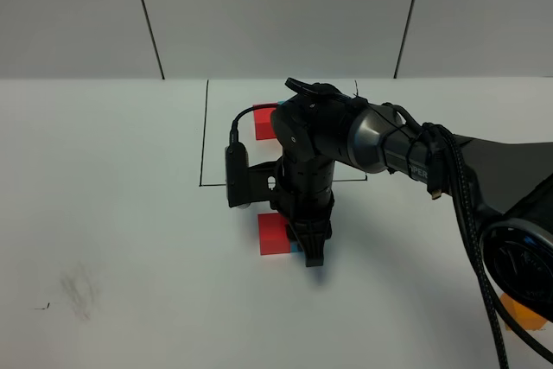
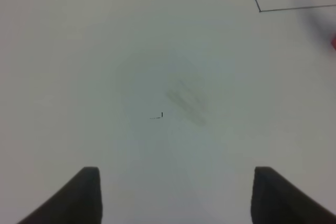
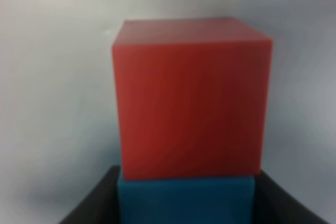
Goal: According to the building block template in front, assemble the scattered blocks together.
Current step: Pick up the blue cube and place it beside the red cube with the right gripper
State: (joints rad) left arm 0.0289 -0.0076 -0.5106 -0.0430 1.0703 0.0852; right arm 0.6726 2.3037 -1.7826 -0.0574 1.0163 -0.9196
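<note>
Scattered blocks: the red cube and blue cube sit touching, just outside the building block template on the side nearer the arm bases. The orange cube lies well apart from the template, partly hidden behind the right arm's base.
Template: a black outline frames it. From above only its red part shows, and the right arm covers the rest.
Right claw: narrow, pointed down at the table, closed on the blue cube.
Left claw: fingers stand apart over bare table, holding and touching nothing.
Right wrist view only: the dark fingers press both sides of the blue cube, with the red cube flush against its far face.
Left wrist view only: the left claw itself and an orange edge of the template.
Both overhead and left wrist: a grey smudge well apart from the template.
</note>
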